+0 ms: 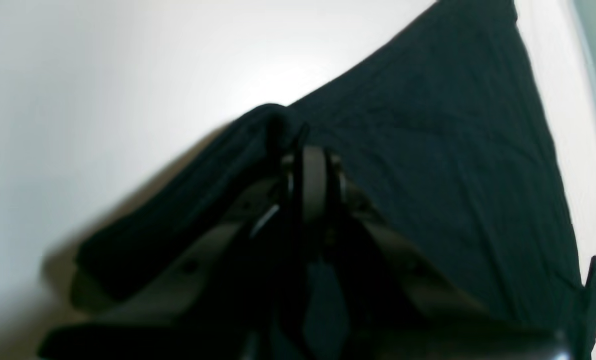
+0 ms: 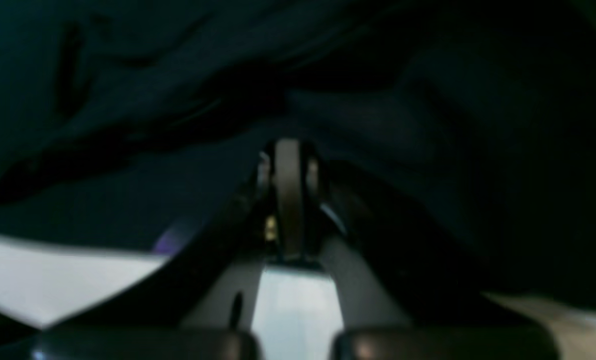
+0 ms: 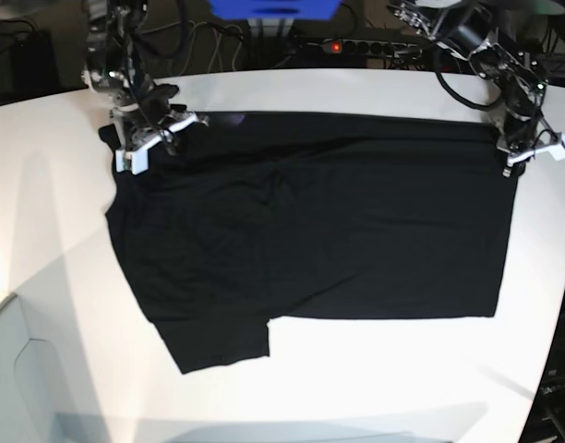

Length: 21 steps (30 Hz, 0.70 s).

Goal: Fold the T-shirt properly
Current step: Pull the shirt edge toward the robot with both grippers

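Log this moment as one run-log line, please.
stage: fold underway | T-shirt: black, spread on white table | left gripper: shut on far corner | right gripper: shut on far edge

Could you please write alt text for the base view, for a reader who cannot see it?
A large black fabric T-shirt lies spread on a white table, one sleeve at the near left. The right gripper and left gripper are shut on its far corners.
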Available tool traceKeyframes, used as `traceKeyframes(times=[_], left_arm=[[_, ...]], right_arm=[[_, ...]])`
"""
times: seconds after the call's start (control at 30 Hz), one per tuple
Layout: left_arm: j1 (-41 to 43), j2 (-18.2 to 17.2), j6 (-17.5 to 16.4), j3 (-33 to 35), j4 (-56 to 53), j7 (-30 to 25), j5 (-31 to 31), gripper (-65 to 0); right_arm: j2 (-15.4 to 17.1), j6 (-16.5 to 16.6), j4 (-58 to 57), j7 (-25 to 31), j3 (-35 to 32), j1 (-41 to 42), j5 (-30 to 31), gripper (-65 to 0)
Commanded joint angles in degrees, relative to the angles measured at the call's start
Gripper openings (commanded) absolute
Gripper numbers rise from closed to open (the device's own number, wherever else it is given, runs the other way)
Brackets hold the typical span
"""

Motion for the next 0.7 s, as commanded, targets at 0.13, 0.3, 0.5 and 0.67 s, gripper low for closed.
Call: traceKeyframes(times=[0.13, 0.3, 0.5, 0.67], left_arm=[[4.5, 2.4, 4.3, -0.1, -1.3, 8.7, 9.0, -65.0], [6.4, 2.5, 4.2, -0.1, -0.4, 8.8, 9.0, -65.0], [9.1, 5.0, 4.2, 1.1, 7.2, 8.8, 9.0, -65.0], [10.4, 5.3, 4.2, 4.6, 10.0, 8.4, 9.0, -65.0]], right_arm=[[0.4, -0.4, -7.2, 2.7, 0.3, 2.8, 0.4, -65.0], [1.4, -0.4, -13.0, 7.0, 0.2, 2.7, 0.4, -65.0], [3.0, -0.4, -13.5, 9.0, 0.6, -0.6, 0.4, -65.0], [3.4, -0.4, -13.5, 9.0, 1.6, -3.0, 0.4, -65.0]])
